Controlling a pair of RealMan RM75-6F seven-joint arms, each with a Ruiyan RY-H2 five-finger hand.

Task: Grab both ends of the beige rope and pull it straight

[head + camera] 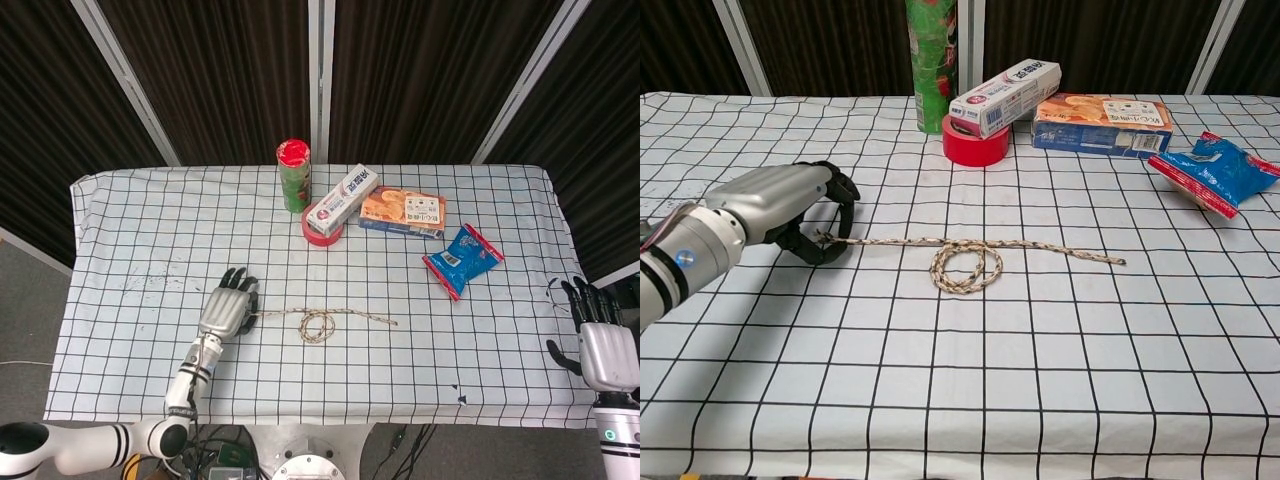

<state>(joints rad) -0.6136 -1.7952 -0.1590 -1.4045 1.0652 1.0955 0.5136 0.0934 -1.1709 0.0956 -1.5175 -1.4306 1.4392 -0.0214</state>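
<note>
The beige rope (318,322) lies across the middle of the checkered table, with a small loop (965,266) near its centre. My left hand (780,205) sits at the rope's left end, fingers curled over it, and pinches that end between thumb and fingers; the head view shows the same hand (226,310). The rope's right end (1120,262) lies free on the table. My right hand (598,350) hangs beyond the table's right edge with its fingers spread and nothing in it. The chest view does not show it.
At the back stand a green can (293,176), a red tape roll (320,232) with a white toothpaste box (342,200) on it, and an orange box (402,211). A blue snack bag (462,259) lies to the right.
</note>
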